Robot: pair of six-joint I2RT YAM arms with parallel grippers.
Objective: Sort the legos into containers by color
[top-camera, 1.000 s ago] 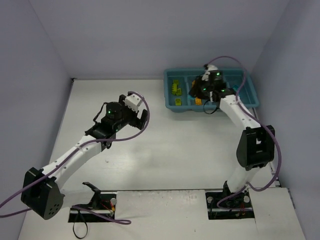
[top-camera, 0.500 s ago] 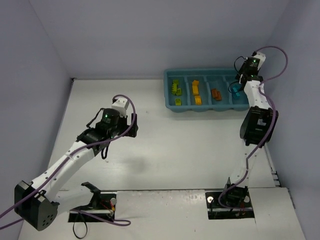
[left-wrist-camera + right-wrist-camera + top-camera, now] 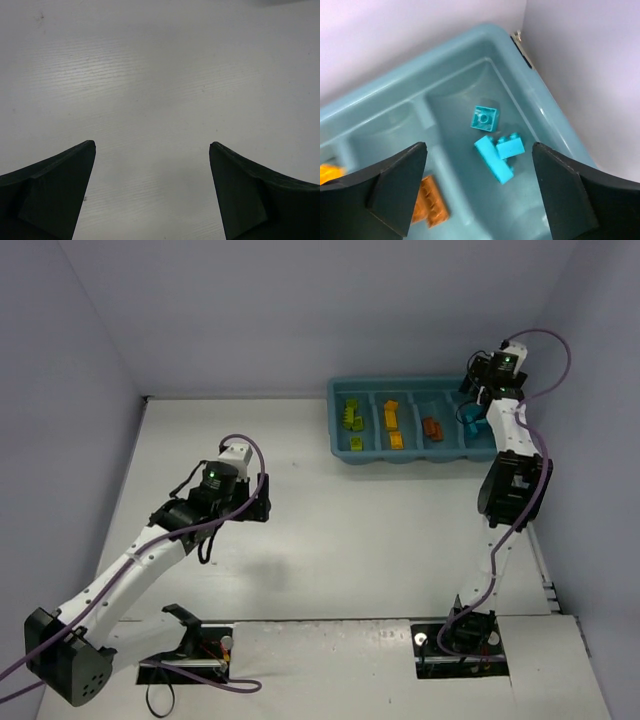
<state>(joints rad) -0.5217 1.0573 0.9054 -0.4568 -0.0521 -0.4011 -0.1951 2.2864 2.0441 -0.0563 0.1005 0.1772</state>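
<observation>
1. Four slots of the tray (image 3: 420,383) all hold legos (image 3: 391,416). The cyan legos (image 3: 492,157) sit right under the right pincer (image 3: 477,147), which is spread wide and empty.
2. Same for the left pincer (image 3: 152,145): spread, with only table (image 3: 160,60) beneath it.
3. Can't spot any legos outside the tray, so it looks basically done.

the tray (image 3: 445,55) is smooth teal plastic with a soft sheen; the cyan bricks (image 3: 492,160) in it are glossier hard plastic. the table (image 3: 160,75) is matt white, finely ridged (thin parallel lines). the left gripper (image 3: 152,145) has fingers (image 3: 50,195) of dull, matt black plastic.
</observation>
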